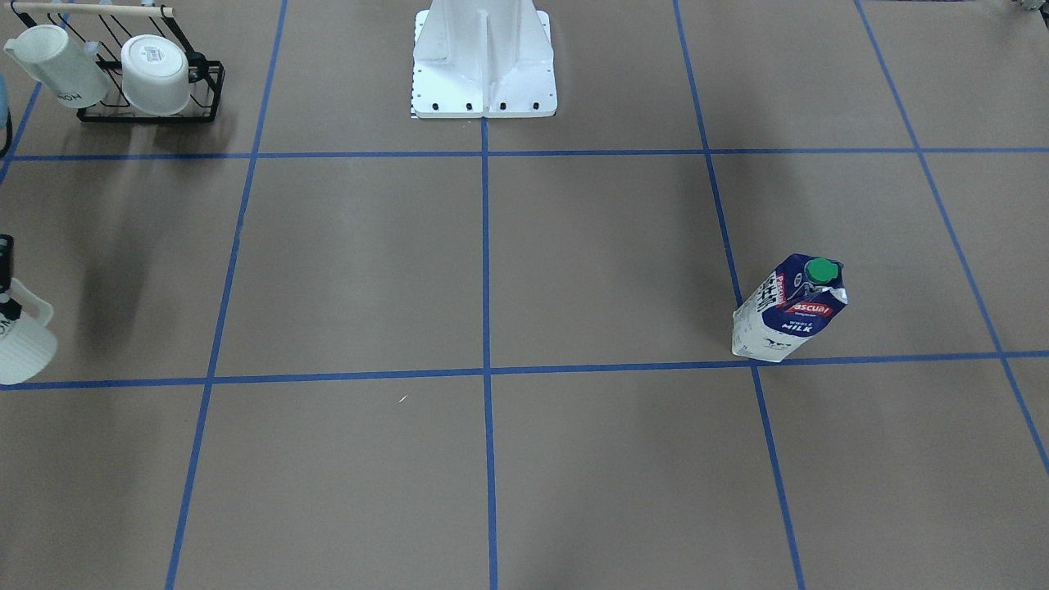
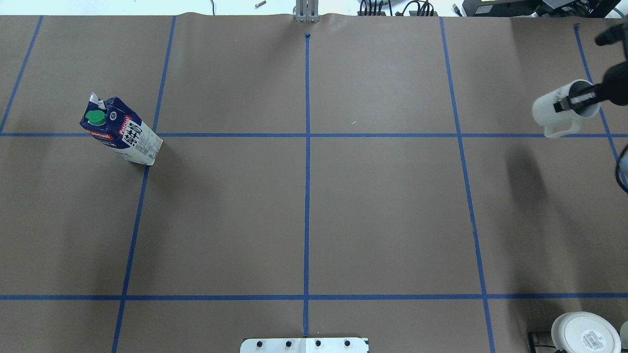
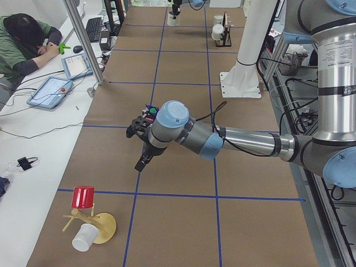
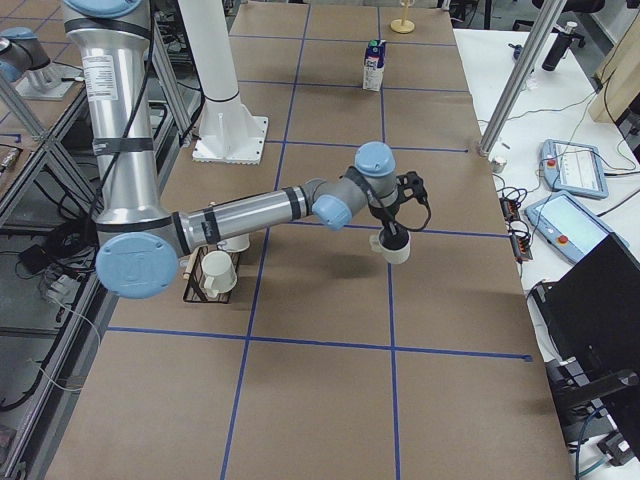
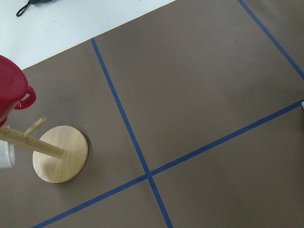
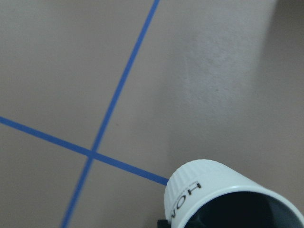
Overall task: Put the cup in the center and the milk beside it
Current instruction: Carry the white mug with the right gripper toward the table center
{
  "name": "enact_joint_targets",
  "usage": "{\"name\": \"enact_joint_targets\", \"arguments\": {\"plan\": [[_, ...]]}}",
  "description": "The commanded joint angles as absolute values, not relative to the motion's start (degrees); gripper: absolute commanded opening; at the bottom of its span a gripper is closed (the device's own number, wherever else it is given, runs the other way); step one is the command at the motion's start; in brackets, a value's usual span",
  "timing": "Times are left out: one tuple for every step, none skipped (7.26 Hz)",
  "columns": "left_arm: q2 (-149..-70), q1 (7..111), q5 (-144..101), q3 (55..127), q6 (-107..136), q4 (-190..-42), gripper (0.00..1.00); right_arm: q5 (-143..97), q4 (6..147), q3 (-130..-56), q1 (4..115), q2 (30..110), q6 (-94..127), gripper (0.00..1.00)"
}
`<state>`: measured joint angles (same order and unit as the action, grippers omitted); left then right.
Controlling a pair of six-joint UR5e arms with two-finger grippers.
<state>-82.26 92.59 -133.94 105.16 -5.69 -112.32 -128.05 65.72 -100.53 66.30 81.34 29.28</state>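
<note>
Our right tool (image 2: 578,100) is clenched on the cup (image 2: 554,110), one finger inside its dark rim, at the right end of the tabletop (image 2: 382,220). Our left tool (image 3: 142,160) hovers toward the left end; we cannot tell whether it is clenched. The milk (image 2: 120,132) stands upright left of the center (image 2: 307,196), well apart from the cup.

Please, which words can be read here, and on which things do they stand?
"Pascual": milk carton, red band.
"WHOLE MILK": below that band.
"HON", rest hidden: held cup.
"HON", upside down: mug in the rack.
Base label of upturned cup: too small.
</note>
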Motion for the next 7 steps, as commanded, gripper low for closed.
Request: {"name": "enact_joint_targets", "arguments": {"plan": [[-82.09,92.55,-133.95,104.77,-5.45,-112.32,0.98,-124.31,79.91,-100.9,55.87,65.45,45.73,0.0],[-82.09,92.55,-133.95,104.77,-5.36,-112.32,0.98,-117.32,86.85,-100.99,49.02,60.43,49.62,0.0],[-82.0,92.55,-134.03,104.68,-5.45,-112.32,0.98,-112.55,94.23,-100.46,42.78,54.38,57.05,0.0],[-81.91,92.55,-134.03,104.68,-5.45,-112.32,0.98,-110.41,101.79,-100.02,37.84,49.36,61.39,0.0],[-81.83,92.55,-134.03,104.5,-5.45,-112.32,0.98,-108.91,104.82,-98.45,33.53,45.48,66.83,0.0],[-81.83,92.46,-134.03,104.24,-5.45,-112.32,0.98,-108.64,104.85,-94.09,30.35,40.74,72.89,0.0],[-81.83,92.46,-133.95,104.24,-5.45,-112.32,0.98,-107.59,104.77,-89.17,28.41,36.08,74.25,0.0]]}}
